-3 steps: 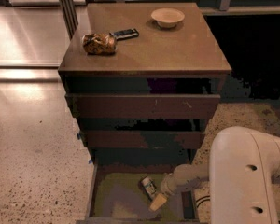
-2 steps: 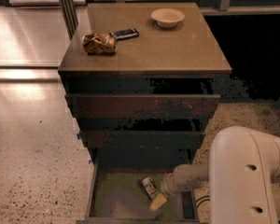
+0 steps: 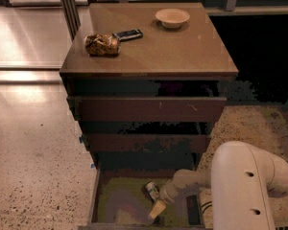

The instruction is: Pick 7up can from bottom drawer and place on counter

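Arm of white shell at 5 o'clock of the view, reaching toward 9 o'clock into bottom drawer, pulled open. Pincer low over the greenish drawer floor; spread or pressed together, cannot tell. 7up can inside this drawer, close at 11 o'clock of pincer; touching or apart, cannot tell. Farther, upper drawer fronts, reddish-brown. Farthest, tabletop: snack bag at 9 o'clock, black handset just beside it at 1 o'clock, pale bowl at 12 o'clock.
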Robot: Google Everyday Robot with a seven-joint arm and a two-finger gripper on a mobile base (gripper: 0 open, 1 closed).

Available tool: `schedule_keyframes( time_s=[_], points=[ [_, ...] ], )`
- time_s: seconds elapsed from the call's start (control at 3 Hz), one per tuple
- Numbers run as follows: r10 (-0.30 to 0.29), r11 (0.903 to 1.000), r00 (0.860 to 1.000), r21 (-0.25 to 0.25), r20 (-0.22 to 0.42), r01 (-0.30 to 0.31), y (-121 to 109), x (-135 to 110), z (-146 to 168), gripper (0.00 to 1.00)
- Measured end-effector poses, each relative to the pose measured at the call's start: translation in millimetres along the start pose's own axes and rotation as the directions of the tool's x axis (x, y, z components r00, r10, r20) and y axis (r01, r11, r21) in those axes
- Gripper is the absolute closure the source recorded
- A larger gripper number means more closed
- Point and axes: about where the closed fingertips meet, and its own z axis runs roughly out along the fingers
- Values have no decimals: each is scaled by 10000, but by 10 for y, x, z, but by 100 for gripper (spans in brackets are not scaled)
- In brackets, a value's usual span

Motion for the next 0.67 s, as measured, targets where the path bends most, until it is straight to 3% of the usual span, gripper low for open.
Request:
schedule_keyframes(
  time_s=[0.33, 0.67],
  points=[
    [455, 9986, 9990, -280, -28, -455, -59, -36, 707, 0],
    [455, 9986, 9990, -280, -28, -455, -59, -36, 707, 0]
  ],
)
